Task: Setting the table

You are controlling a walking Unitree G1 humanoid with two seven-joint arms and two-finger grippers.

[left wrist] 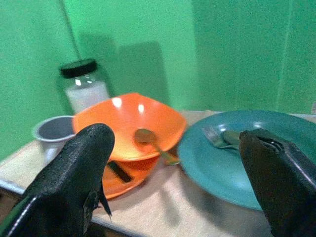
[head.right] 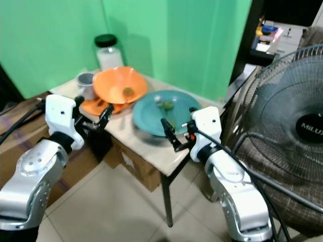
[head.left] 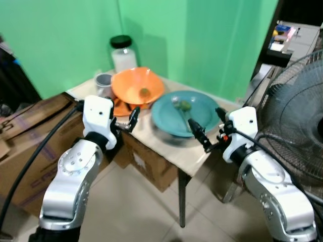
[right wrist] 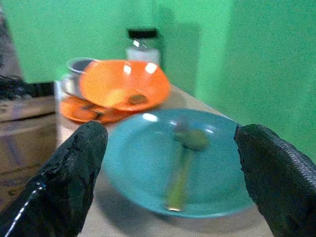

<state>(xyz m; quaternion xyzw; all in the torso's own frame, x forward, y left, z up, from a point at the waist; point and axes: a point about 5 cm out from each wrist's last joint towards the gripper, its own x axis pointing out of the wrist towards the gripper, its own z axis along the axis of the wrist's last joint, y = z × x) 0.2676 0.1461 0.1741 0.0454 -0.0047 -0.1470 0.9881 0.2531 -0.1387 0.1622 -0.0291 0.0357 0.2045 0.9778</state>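
A small table (head.left: 151, 137) carries an orange bowl (head.left: 137, 86) with a spoon (head.left: 144, 92) lying in it. The bowl rests tilted on an orange plate (head.left: 120, 107). To its right is a teal plate (head.left: 169, 121) holding a fork and a spoon. My left gripper (head.left: 127, 122) hovers open at the table's near left edge, just in front of the orange plate. My right gripper (head.left: 208, 126) is open at the near right rim of the teal plate, with nothing between its fingers. The right wrist view looks across the teal plate (right wrist: 148, 163) and the fork (right wrist: 185, 163).
A grey cup (head.left: 103, 80) and a black-lidded jar (head.left: 123, 55) stand at the back of the table against the green wall. Cardboard boxes (head.left: 30, 131) sit to the left and under the table (head.left: 151, 164). A large fan (head.left: 298, 116) stands close on the right.
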